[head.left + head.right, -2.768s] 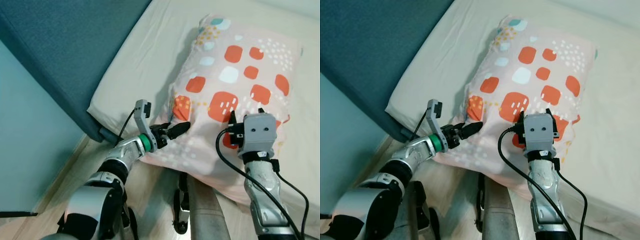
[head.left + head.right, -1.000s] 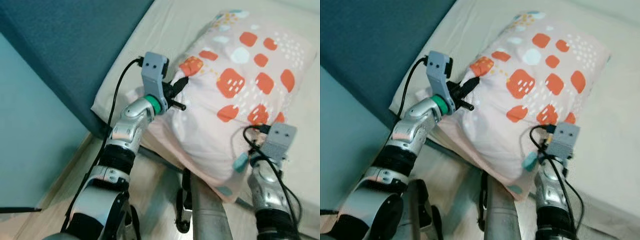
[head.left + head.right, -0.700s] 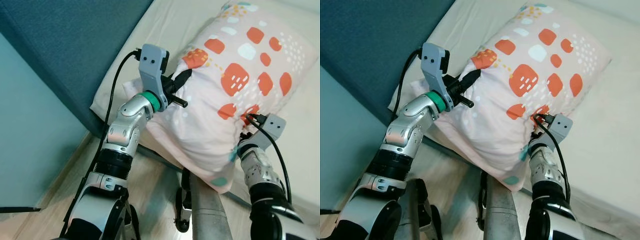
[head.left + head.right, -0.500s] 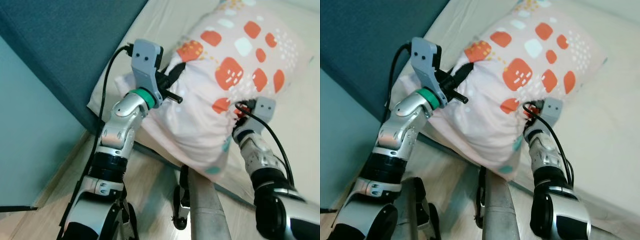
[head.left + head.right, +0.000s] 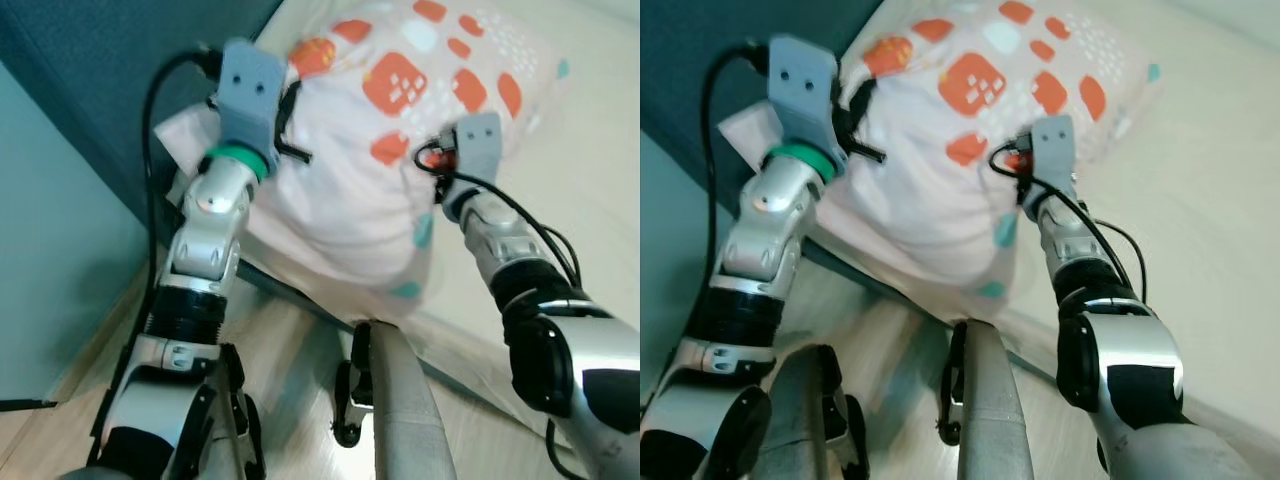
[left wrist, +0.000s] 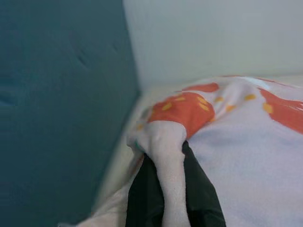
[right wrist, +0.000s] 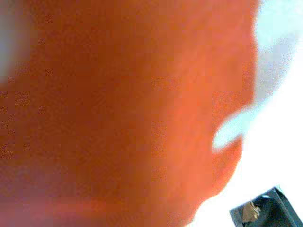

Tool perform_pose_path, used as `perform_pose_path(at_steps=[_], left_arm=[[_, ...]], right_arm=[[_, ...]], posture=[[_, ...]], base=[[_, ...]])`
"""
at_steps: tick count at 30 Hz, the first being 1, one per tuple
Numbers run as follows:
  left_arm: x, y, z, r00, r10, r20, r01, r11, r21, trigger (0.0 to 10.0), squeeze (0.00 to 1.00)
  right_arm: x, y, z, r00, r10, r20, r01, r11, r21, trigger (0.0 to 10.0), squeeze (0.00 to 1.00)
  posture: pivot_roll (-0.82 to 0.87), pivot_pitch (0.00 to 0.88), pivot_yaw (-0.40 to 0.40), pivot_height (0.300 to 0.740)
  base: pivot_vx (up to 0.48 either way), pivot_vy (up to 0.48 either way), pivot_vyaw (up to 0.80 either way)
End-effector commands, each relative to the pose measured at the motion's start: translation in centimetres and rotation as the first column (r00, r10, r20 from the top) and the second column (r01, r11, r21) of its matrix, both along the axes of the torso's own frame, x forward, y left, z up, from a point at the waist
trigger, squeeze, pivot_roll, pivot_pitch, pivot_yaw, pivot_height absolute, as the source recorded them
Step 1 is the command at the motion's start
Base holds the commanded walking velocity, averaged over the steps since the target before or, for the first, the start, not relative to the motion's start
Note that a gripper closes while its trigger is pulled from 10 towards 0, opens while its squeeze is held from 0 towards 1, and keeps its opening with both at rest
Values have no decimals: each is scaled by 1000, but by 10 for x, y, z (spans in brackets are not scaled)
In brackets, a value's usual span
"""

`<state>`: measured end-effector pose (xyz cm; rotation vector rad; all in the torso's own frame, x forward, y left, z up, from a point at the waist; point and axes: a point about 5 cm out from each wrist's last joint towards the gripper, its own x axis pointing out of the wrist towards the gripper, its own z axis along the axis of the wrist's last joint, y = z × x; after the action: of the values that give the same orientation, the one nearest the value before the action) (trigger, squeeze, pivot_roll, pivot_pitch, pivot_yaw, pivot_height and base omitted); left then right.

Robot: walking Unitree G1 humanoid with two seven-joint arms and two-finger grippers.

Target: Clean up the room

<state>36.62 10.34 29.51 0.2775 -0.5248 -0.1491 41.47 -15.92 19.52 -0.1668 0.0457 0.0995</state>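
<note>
The pillow (image 5: pixel 400 130) lies on the bed (image 5: pixel 590 200), at the bed's near-left corner beside the blue headboard (image 5: pixel 100 60), with its lower edge just inside the bed's near edge. The left claw (image 6: pixel 165 189) is pinching a gathered fold of the pillow's left corner: in the left wrist view a bunch of pale fabric stands squeezed between the two black fingers (image 6: pixel 199 198). The right claw (image 5: pixel 440 160) is pressed into the pillow's right flank at an orange patch; whether its fingers are spread or pressed together cannot be told, because the wrist housing covers them in the head views and the right wrist view is a blurred orange surface at very close range. Handling judgement: the pillow appears light, soft and fully compliant. It sags and folds around each contact, so it will not keep its shape when raised from one point. The cover looks like smooth cloth that may slide over the filling; a pinch on the cover alone is likely to stretch it rather than carry the bulk. Preferred hold: two opposite corners or side seams, one per claw, taking in some filling with the cover. Not determinable: the far end of the pillow, cut off by the frame edge; the underside of the pillow; the right claw's actual contact with the fabric.
</note>
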Motion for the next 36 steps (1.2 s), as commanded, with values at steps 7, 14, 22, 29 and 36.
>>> perform_pose_path(at_steps=[7,14,22,29,36], left_arm=[[-6,19,49,926,208,316,-244,967,78,0,0],[2,24,22,950,241,200,-269,955,124,0,0],[16,-2,-57,975,138,-172,-98,970,221,5373,0],[22,1,-57,971,208,-119,-178,958,225,10000,396],[15,8,-31,942,310,124,-329,926,183,10000,1000]], right_arm=[[7,34,32,990,103,99,-96,992,-79,10000,0],[9,41,50,979,141,146,-125,986,-109,10000,0],[-2,20,-9,994,103,-23,-105,990,-97,10000,0],[-13,16,-43,987,105,-125,-98,993,65,10000,0],[-25,29,-68,943,267,-198,-233,956,177,10000,0]], posture=[[83,345,-46,605],[72,346,-47,605],[50,332,-40,605],[37,307,-30,605],[31,280,-25,605]], base=[[0,0,0],[0,0,0],[0,0,0],[0,0,0],[0,0,0]])
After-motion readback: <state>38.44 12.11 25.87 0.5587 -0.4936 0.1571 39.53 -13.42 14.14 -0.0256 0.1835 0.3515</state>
